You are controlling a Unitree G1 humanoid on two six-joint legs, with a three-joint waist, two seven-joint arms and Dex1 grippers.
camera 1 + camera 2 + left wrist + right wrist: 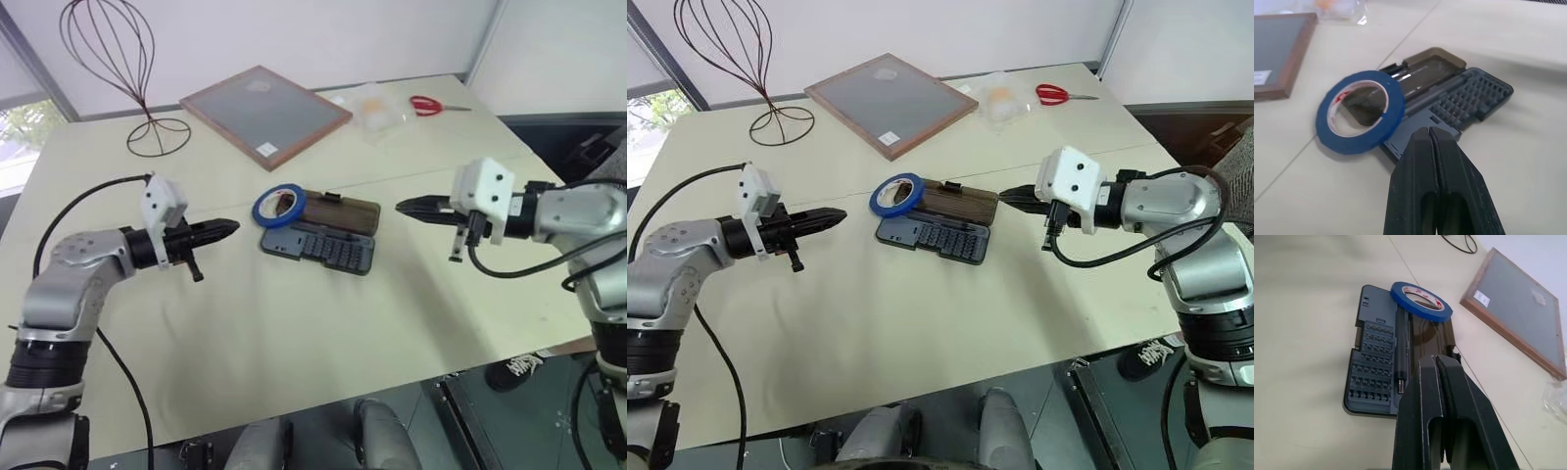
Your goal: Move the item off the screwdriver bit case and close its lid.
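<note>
Grippers face each other across a pale tabletop, both above the surface and both empty. The left gripper has its two black fingers pressed together, tips aimed toward the middle of the table, and holds nothing. The right gripper is likewise fully closed with nothing between its fingers, its tips pointing back toward the left one.

Between them lies the screwdriver bit case, opened flat: a dark grey tray with rows of small bits on the near side, and the smoky-brown lid folded back on the far side, with a small black latch on its far edge. A slim dark driver handle sits in the tray along the hinge line. The roll of blue tape rests on the case's left end, lying mostly over the lid's corner and overhanging onto the table. The left gripper's tips stand near the tape but apart from it; the right gripper's tips stand just off the lid's right end, not touching it.

Farther back on the table sit a wood-framed grey board, a dark wire stand at the far left, a clear plastic bag and red-handled scissors.
</note>
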